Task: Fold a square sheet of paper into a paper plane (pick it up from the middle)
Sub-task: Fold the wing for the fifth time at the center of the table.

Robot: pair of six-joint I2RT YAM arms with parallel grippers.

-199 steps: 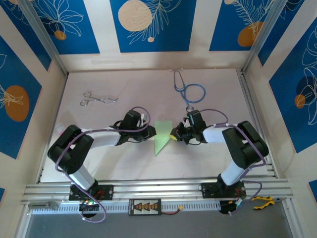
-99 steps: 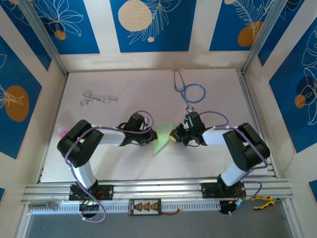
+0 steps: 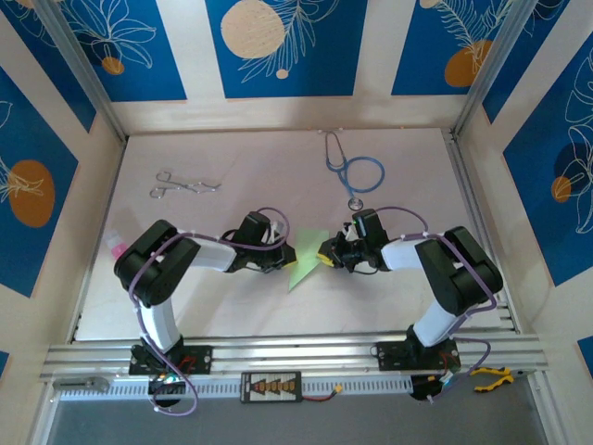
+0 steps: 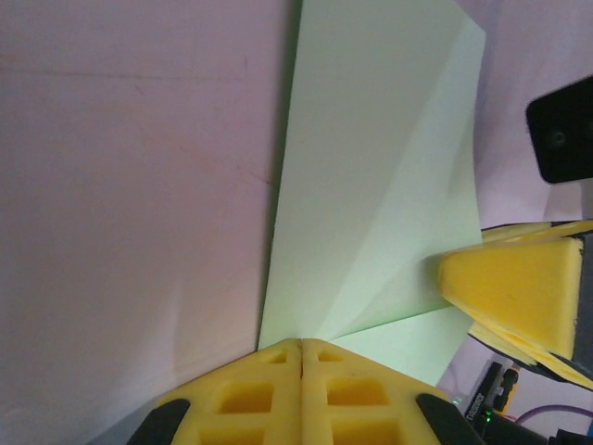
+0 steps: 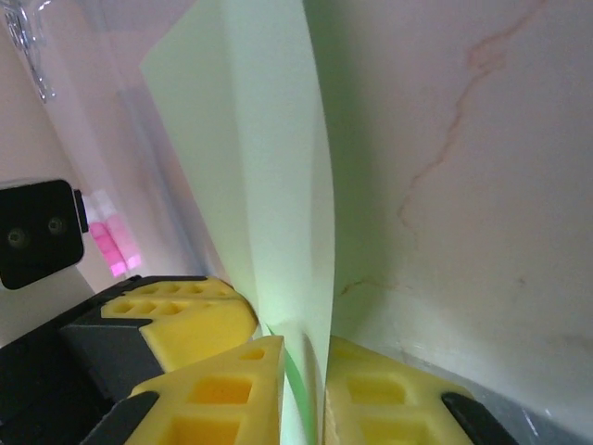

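Left claw [image 4: 301,346] clenched over the folded green paper [image 4: 371,185]; right claw [image 5: 306,350] seemingly slack around its edge.

Item 1. Paper plane [image 4: 371,167], left wrist view: its near end disappears beneath the pressed-together pads of the left gripper [image 4: 301,348]. The lower edge crops those pads.
Item 2. Yellow finger [image 4: 510,287] and black camera block [image 4: 565,139], same view: both are cropped by the right edge.
Item 3. Right gripper [image 5: 306,352], right wrist view: the paper's lower end sinks into a narrow gap between its pads. Whether the pads press it cannot be told. The pads are cropped below.
Item 4. Pink object [image 3: 115,247], top view: partly hidden behind the left arm, its kind unclear.
Item 5. Forceps [image 5: 23,28], right wrist view: blurred and cropped at the top-left corner.
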